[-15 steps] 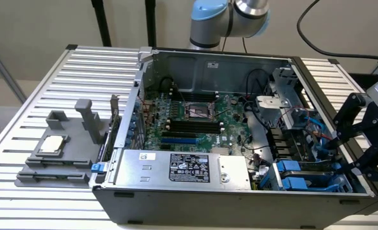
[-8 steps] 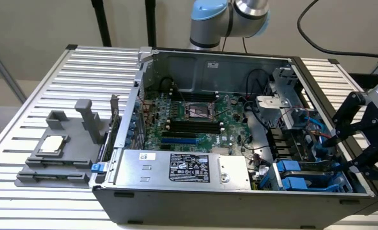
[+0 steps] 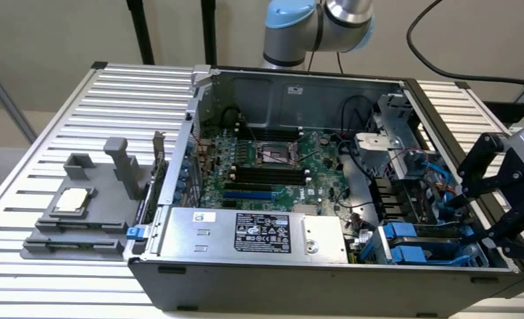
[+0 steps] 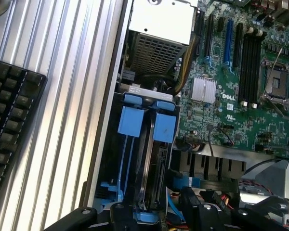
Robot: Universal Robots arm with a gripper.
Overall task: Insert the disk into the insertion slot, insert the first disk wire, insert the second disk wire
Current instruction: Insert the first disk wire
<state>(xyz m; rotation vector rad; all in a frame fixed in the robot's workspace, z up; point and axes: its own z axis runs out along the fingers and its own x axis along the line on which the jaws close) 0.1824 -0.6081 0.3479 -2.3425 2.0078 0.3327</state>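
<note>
The computer case (image 3: 244, 292) lies open. In its corner at the exterior view's right sits the insertion slot (image 4: 108, 159), a dark metal bay with blue rails (image 4: 125, 159) and blue tabs (image 3: 404, 242). The disk (image 4: 153, 178) stands on edge inside this bay, under a blue carrier tab (image 4: 164, 126); I see only its dark edge. My gripper (image 3: 479, 216) hovers over the bay's end, open, its black fingers (image 4: 82, 215) spread wide with nothing gripped. A blue wire (image 4: 176, 202) and red-orange wires (image 4: 221, 197) lie loose beside the bay.
The silver power-supply box (image 3: 253, 232) lies along the case's front wall, next to the green motherboard (image 3: 271, 166). An upright silver cage (image 3: 394, 143) stands behind the bay. A grey fixture (image 3: 80, 206) rests on the ribbed table, and a black keyboard (image 4: 9, 130) lies outside the case.
</note>
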